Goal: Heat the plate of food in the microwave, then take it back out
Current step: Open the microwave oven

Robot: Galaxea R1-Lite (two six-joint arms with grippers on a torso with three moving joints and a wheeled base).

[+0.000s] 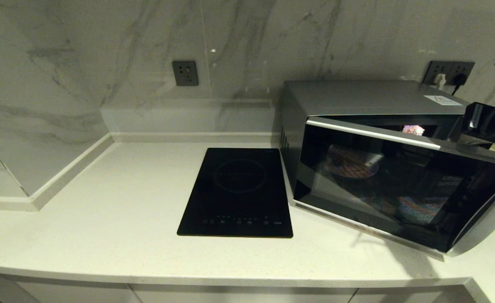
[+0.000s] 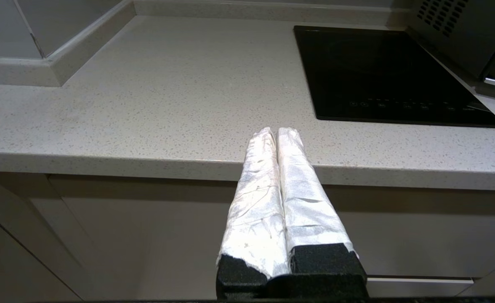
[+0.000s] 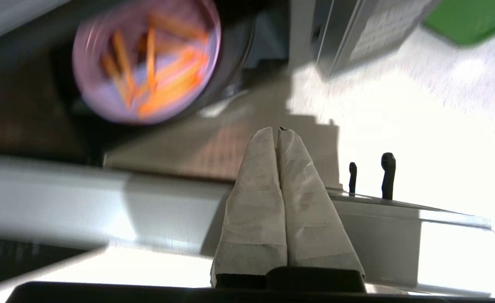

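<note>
The right hand (image 3: 278,131), two tapered fingers wrapped in wrinkled white tape and pressed together on nothing, hangs beside the smooth silver door edge of the microwave (image 1: 382,168). Inside its dark cavity lies the plate of food (image 3: 146,59), round and pale lilac with thin orange sticks. The left hand (image 2: 277,131), closed and empty too, hovers before the speckled stone surface (image 1: 104,219) near the glossy black hob (image 1: 239,191).

Silver microwave (image 1: 399,168) on countertop, dark glass door partly open; lilac plate of food (image 3: 146,59) with orange sticks sits inside.
</note>
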